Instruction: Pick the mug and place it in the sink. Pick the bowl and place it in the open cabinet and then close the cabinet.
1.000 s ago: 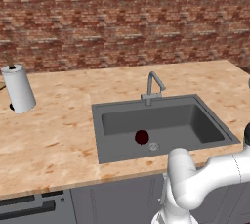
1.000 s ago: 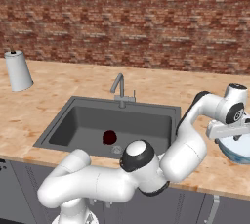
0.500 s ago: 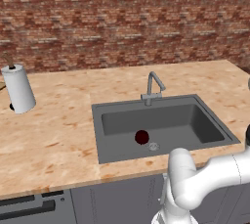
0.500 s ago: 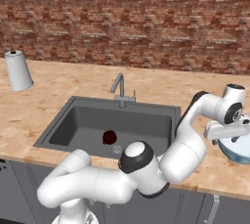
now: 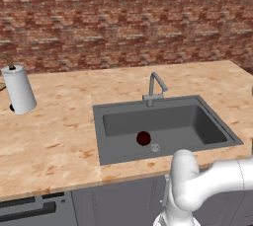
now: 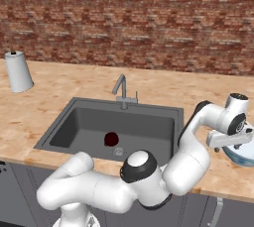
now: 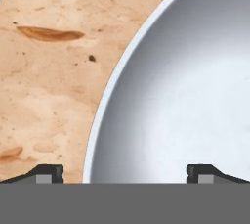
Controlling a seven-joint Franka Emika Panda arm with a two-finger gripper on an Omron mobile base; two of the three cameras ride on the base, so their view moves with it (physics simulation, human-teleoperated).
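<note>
There is 1 mug (image 5: 143, 138), dark maroon, and it stands on the floor of the sink (image 5: 207, 126) just beside the round metal drain (image 5: 155, 147). There is 1 sink, with 1 thin silver faucet (image 5: 153, 88) at its back edge. There is 1 bowl (image 6: 242, 152), and it stands on the wooden counter (image 5: 54, 131) to the right of the sink, close to the right border of the right base view, where it is cut off. The hand of the arm covers its upper part there, so its pattern is hard to make out. In the hand view the bowl (image 7: 185, 91) shows its pale inside and its white rim, and it runs out of the picture at the top and right. There is 1 paper towel roll (image 5: 19, 91), upright at the far left of the counter.

The gripper (image 7: 125, 173) hangs over the bowl with its 2 fingers spread wide and nothing between them. 1 fingertip (image 7: 47, 173) is over the counter and the other is over the inside of the bowl, so the rim lies between them. Whether they touch the bowl I cannot tell.
</note>
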